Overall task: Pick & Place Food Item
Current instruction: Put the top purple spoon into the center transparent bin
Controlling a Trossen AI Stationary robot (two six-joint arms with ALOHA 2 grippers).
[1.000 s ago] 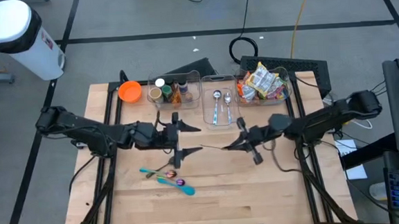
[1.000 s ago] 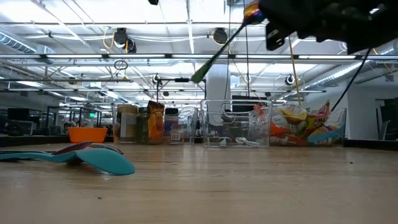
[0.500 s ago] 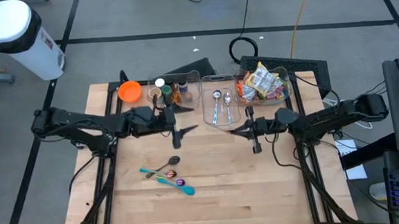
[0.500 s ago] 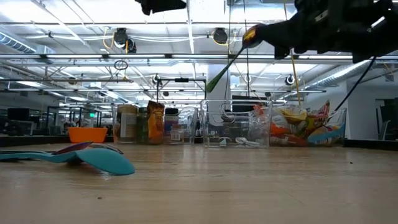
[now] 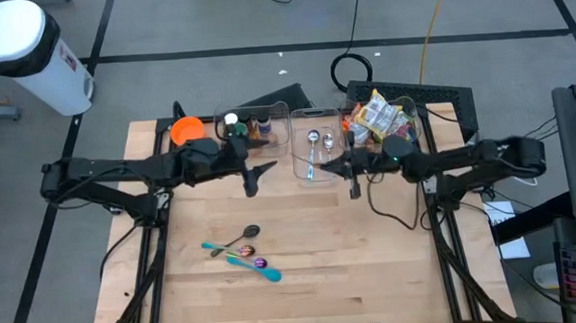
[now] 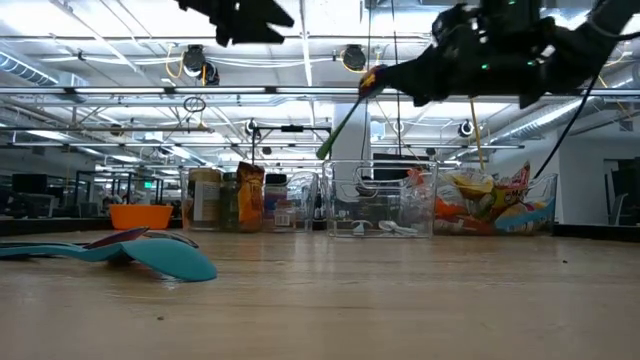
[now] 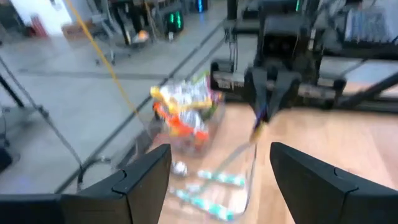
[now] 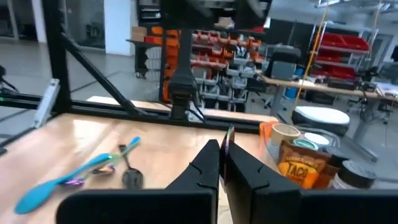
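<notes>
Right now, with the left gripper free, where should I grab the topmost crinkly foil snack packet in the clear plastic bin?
Probably its raised crumpled edge, from straight above: the snack packet pokes above the clear bin, whose walls block the sides. The open left gripper hovers by the jars; the right gripper, over the spoon bin, holds a thin utensil.

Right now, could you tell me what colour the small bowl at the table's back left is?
The bowl is orange, clearest in the high view.

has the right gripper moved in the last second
Yes. In the high view the right gripper, shut on a thin utensil, has moved from mid-table toward the clear spoon bin at the table's far edge.
</notes>
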